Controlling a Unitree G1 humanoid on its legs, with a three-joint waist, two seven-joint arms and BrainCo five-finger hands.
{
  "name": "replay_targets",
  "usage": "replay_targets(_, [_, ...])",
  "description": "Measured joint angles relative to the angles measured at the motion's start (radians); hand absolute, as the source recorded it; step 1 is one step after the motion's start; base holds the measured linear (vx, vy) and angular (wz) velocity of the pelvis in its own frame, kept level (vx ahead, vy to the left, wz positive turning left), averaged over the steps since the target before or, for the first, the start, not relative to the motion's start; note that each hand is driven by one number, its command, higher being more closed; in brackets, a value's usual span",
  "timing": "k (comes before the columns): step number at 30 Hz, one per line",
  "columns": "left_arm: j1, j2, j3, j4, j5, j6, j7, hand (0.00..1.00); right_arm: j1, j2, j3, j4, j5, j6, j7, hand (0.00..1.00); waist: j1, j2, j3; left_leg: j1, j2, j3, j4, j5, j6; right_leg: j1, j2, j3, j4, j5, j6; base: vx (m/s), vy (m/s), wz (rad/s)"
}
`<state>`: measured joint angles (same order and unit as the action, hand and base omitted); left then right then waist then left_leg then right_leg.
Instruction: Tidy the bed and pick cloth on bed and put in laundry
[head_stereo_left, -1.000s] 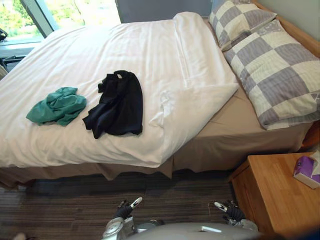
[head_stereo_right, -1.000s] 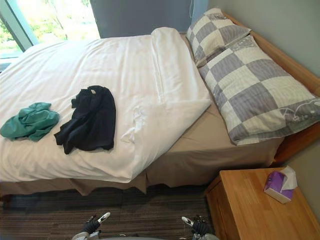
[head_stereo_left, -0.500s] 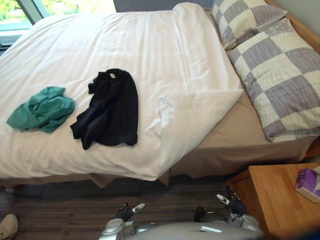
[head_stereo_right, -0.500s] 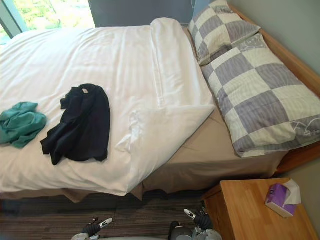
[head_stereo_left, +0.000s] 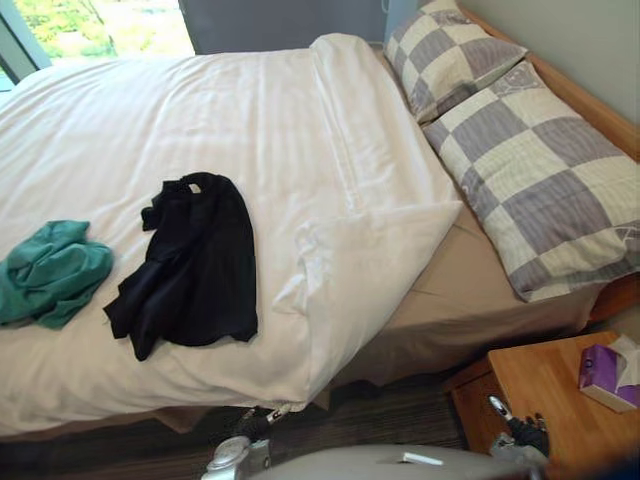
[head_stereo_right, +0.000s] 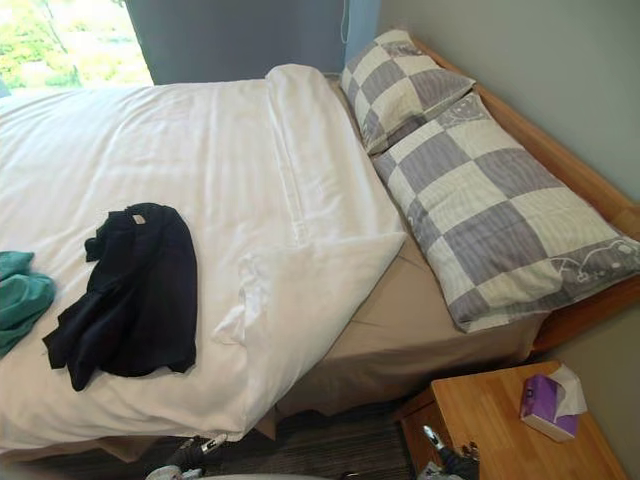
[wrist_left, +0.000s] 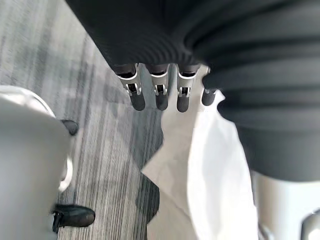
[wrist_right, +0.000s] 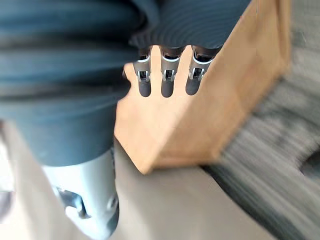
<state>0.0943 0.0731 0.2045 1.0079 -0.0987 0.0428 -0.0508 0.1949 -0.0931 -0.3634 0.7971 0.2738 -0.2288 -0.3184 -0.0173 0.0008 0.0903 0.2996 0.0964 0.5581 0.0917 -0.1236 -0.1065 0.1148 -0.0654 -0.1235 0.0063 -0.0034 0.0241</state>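
While your left robot hand (head_stereo_left: 255, 422) and right robot hand (head_stereo_left: 525, 432) hung at frame bottom, fingers straight and empty, black cloth (head_stereo_left: 195, 265) lay centre-left on the bed (head_stereo_left: 300, 120), green cloth (head_stereo_left: 50, 272) at left edge.

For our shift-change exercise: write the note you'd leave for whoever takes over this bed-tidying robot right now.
Left hand open, empty, low at the duvet edge.
Right hand open, empty, by the nightstand.
Black garment and green garment lie on the duvet.
Duvet corner by the pillows is folded back.
Done: nothing.
Left: straighten duvet, carry both garments to laundry.
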Motion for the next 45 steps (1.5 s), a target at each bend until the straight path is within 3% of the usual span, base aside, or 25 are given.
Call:
replay_targets(3, [0.010, 0.017, -0.008, -0.015, -0.001, 0.020, -0.017, 0.00, -0.007, -0.088, -0.010, -0.183, -0.097, -0.007, -0.059, 0.00, -0.003, 0.006, -0.008, -0.004, 0.000, -0.003, 0.031, 0.000, 0.000, 0.000, -0.009, 0.000, 0.014, 0.001, 0.001, -0.02, 0.000, -0.04])
replay_targets(8, [0.056, 0.044, -0.050, -0.036, -0.039, 0.033, -0.014, 0.00, -0.082, -0.191, 0.006, -0.416, -0.272, 0.005, -0.067, 0.00, -0.023, 0.006, -0.022, -0.032, 0.001, -0.036, 0.066, 0.000, 0.001, -0.008, -0.015, 0.001, 0.013, 0.013, 0.001, -0.01, -0.013, 0.04])
replay_targets(10, [0.075, 0.052, -0.082, -0.041, -0.041, 0.033, -0.011, 0.00, -0.114, -0.222, 0.059, -0.524, -0.385, 0.026, -0.056, 0.00, -0.013, -0.010, -0.028, -0.091, 0.004, -0.066, 0.174, 0.002, 0.004, -0.020, -0.036, 0.005, 0.014, 0.028, -0.001, 0.02, -0.013, -0.01])
replay_targets(11, [0.083, 0.065, -0.082, -0.044, -0.046, 0.031, -0.009, 0.00, -0.129, -0.225, 0.076, -0.548, -0.412, 0.032, -0.053, 0.00, -0.009, -0.033, -0.018, -0.112, -0.003, -0.076, 0.186, -0.040, 0.020, -0.018, -0.057, 0.010, 0.013, 0.029, -0.002, 0.00, -0.051, 0.06])
replay_targets(12, [0.088, 0.071, -0.091, -0.043, -0.045, 0.029, -0.001, 0.00, -0.169, -0.245, 0.106, -0.579, -0.470, 0.048, -0.043, 0.00, -0.013, -0.032, -0.019, -0.105, -0.030, -0.103, 0.004, -0.070, 0.039, -0.020, -0.071, 0.022, 0.014, 0.030, 0.000, -0.03, -0.041, 0.29])
replay_targets(13, [0.092, 0.061, -0.122, -0.046, -0.043, 0.027, 0.015, 0.00, -0.207, -0.293, 0.135, -0.596, -0.533, 0.061, -0.027, 0.00, -0.026, 0.002, -0.017, -0.123, -0.006, -0.126, -0.098, 0.051, 0.042, -0.021, -0.048, 0.007, 0.015, 0.031, 0.005, -0.01, 0.006, 0.23])
replay_targets(15, [0.111, 0.057, -0.133, -0.054, -0.041, 0.016, 0.027, 0.00, -0.239, -0.306, 0.189, -0.618, -0.592, 0.079, 0.006, 0.00, -0.002, -0.001, -0.026, -0.110, -0.021, -0.133, -0.107, 0.043, 0.046, -0.022, -0.059, 0.002, 0.017, 0.019, 0.021, 0.01, 0.053, 0.08])
replay_targets(16, [0.124, 0.067, -0.136, -0.064, -0.040, 0.010, 0.035, 0.00, -0.266, -0.306, 0.245, -0.646, -0.626, 0.083, 0.032, 0.00, 0.012, -0.023, -0.019, -0.112, -0.027, -0.135, -0.105, 0.043, 0.046, -0.024, -0.068, 0.001, 0.024, 0.021, 0.023, -0.05, 0.024, 0.09])
replay_targets(18, [0.138, 0.076, -0.138, -0.064, -0.038, 0.011, 0.050, 0.00, -0.316, -0.306, 0.315, -0.653, -0.672, 0.087, 0.061, 0.00, 0.014, -0.034, -0.023, -0.134, -0.031, -0.155, -0.103, 0.043, 0.047, -0.041, -0.072, -0.001, 0.029, 0.021, 0.023, -0.09, -0.005, 0.22])
replay_targets(19, [0.135, 0.088, -0.147, -0.064, -0.036, 0.010, 0.057, 0.00, -0.364, -0.306, 0.357, -0.653, -0.698, 0.099, 0.079, 0.00, 0.019, -0.055, -0.021, -0.145, -0.032, -0.170, -0.100, 0.044, 0.048, -0.043, -0.074, -0.003, 0.028, 0.021, 0.023, -0.09, -0.027, 0.25])
replay_targets(20, [0.133, 0.095, -0.157, -0.064, -0.036, 0.010, 0.057, 0.00, -0.388, -0.306, 0.378, -0.651, -0.704, 0.107, 0.085, 0.00, 0.024, -0.050, -0.009, -0.149, -0.032, -0.178, -0.100, 0.045, 0.049, -0.046, -0.073, -0.003, 0.028, 0.021, 0.023, -0.10, -0.040, 0.22])
replay_targets(22, [0.122, 0.099, -0.160, -0.064, -0.037, 0.010, 0.058, 0.00, -0.461, -0.307, 0.438, -0.640, -0.730, 0.135, 0.101, 0.00, 0.036, -0.068, -0.002, -0.177, -0.030, -0.188, -0.099, 0.051, 0.058, -0.066, -0.071, -0.004, 0.029, 0.021, 0.023, -0.12, -0.045, 0.13])
replay_targets(24, [0.089, 0.110, -0.158, -0.065, -0.037, 0.001, 0.059, 0.00, -0.586, -0.307, 0.504, -0.588, -0.752, 0.176, 0.108, 0.00, 0.057, -0.068, 0.060, -0.207, -0.027, -0.212, -0.105, 0.059, 0.072, -0.085, -0.066, -0.031, 0.028, 0.018, 0.023, -0.22, -0.076, 0.25])
replay_targets(27, [0.039, 0.127, -0.154, -0.075, -0.040, -0.011, 0.062, 0.00, -0.698, -0.308, 0.560, -0.512, -0.753, 0.223, 0.101, 0.00, 0.088, -0.098, 0.135, -0.250, -0.031, -0.238, -0.127, 0.080, 0.085, -0.119, -0.068, -0.032, 0.025, -0.017, 0.024, -0.20, -0.079, 0.29])
replay_targets(31, [0.003, 0.142, -0.150, -0.085, -0.044, -0.011, 0.082, 0.00, -0.795, -0.291, 0.651, -0.415, -0.771, 0.274, 0.087, 0.00, 0.140, -0.135, 0.210, -0.290, -0.013, -0.253, -0.167, 0.138, 0.070, -0.161, -0.044, -0.039, 0.031, -0.026, 0.017, -0.16, -0.093, 0.20])
replay_targets(35, [-0.040, 0.159, -0.123, -0.126, -0.043, -0.010, 0.100, 0.00, -0.898, -0.266, 0.659, -0.342, -0.770, 0.312, 0.047, 0.00, 0.153, -0.169, 0.279, -0.347, 0.000, -0.270, -0.178, 0.164, 0.065, -0.209, -0.038, -0.055, 0.036, -0.016, 0.014, -0.09, -0.042, 0.16])
replay_targets(38, [-0.092, 0.169, -0.123, -0.152, -0.043, -0.007, 0.102, 0.00, -0.954, -0.266, 0.672, -0.296, -0.767, 0.338, 0.028, 0.00, 0.166, -0.171, 0.333, -0.364, 0.003, -0.278, -0.175, 0.176, 0.075, -0.223, -0.039, -0.052, 0.036, 0.013, 0.024, 0.01, 0.006, 0.09])
replay_targets(42, [-0.158, 0.181, -0.123, -0.171, -0.036, 0.000, 0.104, 0.00, -1.006, -0.266, 0.689, -0.239, -0.726, 0.374, 0.001, 0.00, 0.173, -0.173, 0.349, -0.423, 0.011, -0.292, -0.146, 0.178, 0.076, -0.255, -0.030, -0.051, 0.018, 0.074, 0.026, 0.05, 0.046, 0.13])
replay_targets(43, [-0.172, 0.181, -0.123, -0.175, -0.034, 0.009, 0.104, 0.00, -1.039, -0.266, 0.689, -0.210, -0.714, 0.377, 0.001, 1.00, 0.175, -0.172, 0.350, -0.434, 0.013, -0.289, -0.141, 0.177, 0.077, -0.267, -0.028, -0.051, 0.012, 0.095, 0.024, 0.05, 0.063, 0.01])
replay_targets(45, [-0.194, 0.180, -0.126, -0.183, -0.030, 0.019, 0.103, 0.00, -1.095, -0.270, 0.690, -0.172, -0.683, 0.385, 0.001, 1.00, 0.175, -0.168, 0.355, -0.461, 0.015, -0.289, -0.134, 0.177, 0.077, -0.288, -0.028, -0.051, 0.006, 0.116, 0.021, 0.03, 0.062, -0.02])
